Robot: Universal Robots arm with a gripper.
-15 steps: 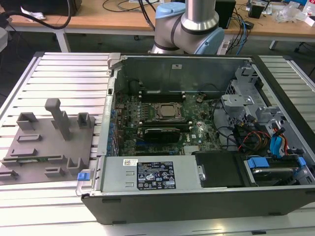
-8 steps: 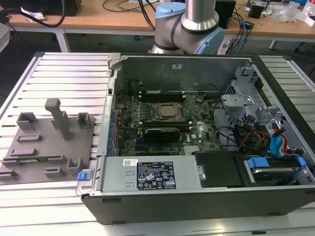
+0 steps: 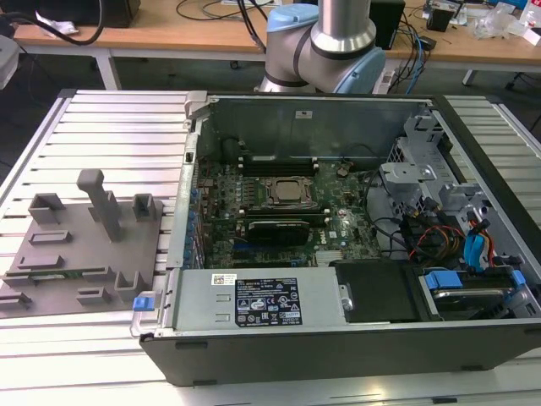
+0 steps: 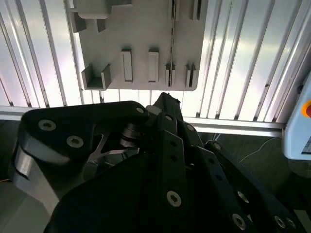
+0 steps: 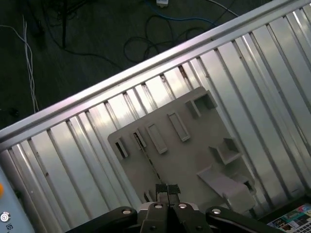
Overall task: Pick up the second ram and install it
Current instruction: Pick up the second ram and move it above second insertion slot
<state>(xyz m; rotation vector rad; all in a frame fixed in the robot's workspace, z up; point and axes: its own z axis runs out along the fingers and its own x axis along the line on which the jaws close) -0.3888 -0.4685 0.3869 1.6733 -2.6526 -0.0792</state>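
I hover over the gray plastic fixture point(image 5: 194, 160) on the ribbed aluminium surface point(image 5: 272, 63), my claw point(image 5: 166, 190) pinched narrow and empty. The second ram point(image 5: 150, 165), a long thin green circuit-board stick, stands edge-on in its slot, untouched. I judge this the approach; grasping calls for parted pads aligned along that edge.

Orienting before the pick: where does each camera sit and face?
Exterior view: off the arm, looks down on computer case and gray fixture; arm base behind.
First wrist view: on the arm, looks down at gray fixture past gripper.
Second wrist view: likewise, over the gripper's linkage.
All three share the gray fixture.
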